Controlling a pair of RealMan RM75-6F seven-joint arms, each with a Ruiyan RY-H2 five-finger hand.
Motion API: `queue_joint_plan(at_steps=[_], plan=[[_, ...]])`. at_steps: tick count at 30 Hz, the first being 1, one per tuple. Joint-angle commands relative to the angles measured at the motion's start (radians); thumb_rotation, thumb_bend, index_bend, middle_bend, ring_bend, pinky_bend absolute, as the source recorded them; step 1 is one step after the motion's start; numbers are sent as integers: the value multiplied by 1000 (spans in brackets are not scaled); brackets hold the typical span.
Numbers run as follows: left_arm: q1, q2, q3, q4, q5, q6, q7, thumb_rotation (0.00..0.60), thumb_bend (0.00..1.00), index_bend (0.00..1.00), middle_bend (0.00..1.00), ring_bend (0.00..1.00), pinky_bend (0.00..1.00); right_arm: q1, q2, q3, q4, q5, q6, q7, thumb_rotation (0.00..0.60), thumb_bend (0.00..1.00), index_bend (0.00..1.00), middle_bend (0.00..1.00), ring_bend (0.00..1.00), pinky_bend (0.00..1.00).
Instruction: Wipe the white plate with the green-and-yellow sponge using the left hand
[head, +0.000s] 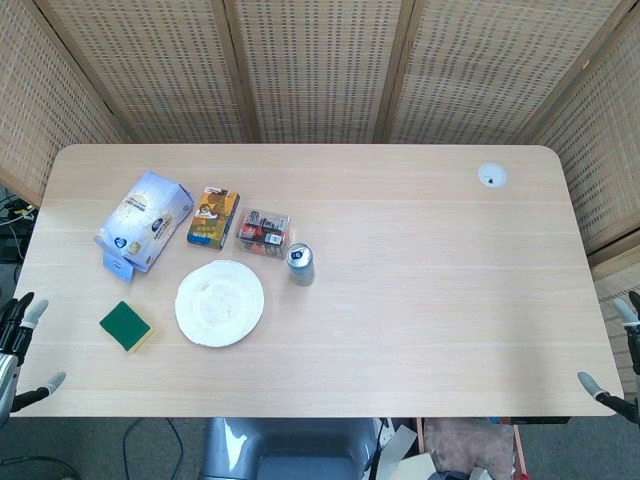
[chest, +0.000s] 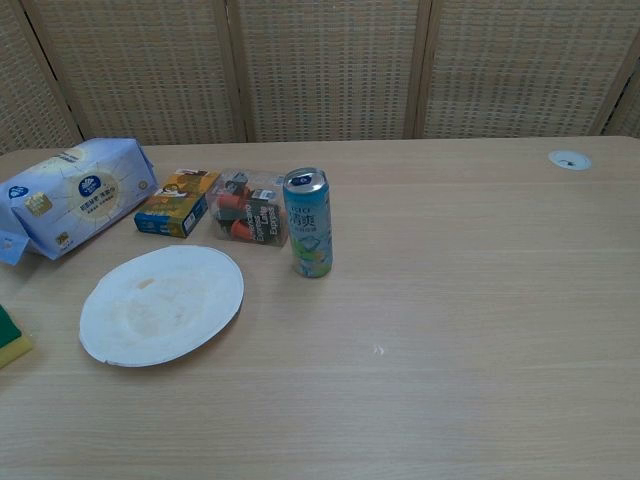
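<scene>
Sponge (head: 126, 326) lies green side up, just ahead and inboard of the left hand (head: 20, 345), which waits off the table edge, fingers apart, holding nothing. White plate (head: 220, 303) is just beyond the sponge, further inboard. Right hand (head: 622, 375) also empty, fingers spread, well apart from both. Step in hand looks like the pickup: come down over the sponge, grip its sides, keep it flat, then sweep the plate without shoving it into the can (chest: 308, 222). Can text partly readable, other packaging too.
</scene>
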Motion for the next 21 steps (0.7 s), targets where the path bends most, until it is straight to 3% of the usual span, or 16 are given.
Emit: queue_joint_plan(at_steps=[1, 9, 13, 16, 21], plan=[[-3, -1, 2, 3, 4, -4, -1, 600, 0, 0, 0, 0, 0, 2, 2, 0, -5, 2, -2, 4, 600, 0, 0, 0, 0, 0], [-96, 1, 9, 117, 32, -146, -43, 600, 0, 0, 0, 0, 0, 9, -18, 9, 4, 8, -8, -12, 600, 0, 0, 0, 0, 0], [-243, 15, 41, 258, 83, -354, -244, 600, 0, 0, 0, 0, 0, 16, -32, 16, -3, 17, -17, -52, 600, 0, 0, 0, 0, 0], [-315, 2, 65, 342, 119, -429, -384, 600, 0, 0, 0, 0, 0, 21, -41, 23, -8, 35, -30, -76, 600, 0, 0, 0, 0, 0], [-388, -65, 85, 460, 139, -511, -460, 600, 0, 0, 0, 0, 0, 33, -55, 32, -10, 58, -53, -115, 600, 0, 0, 0, 0, 0]])
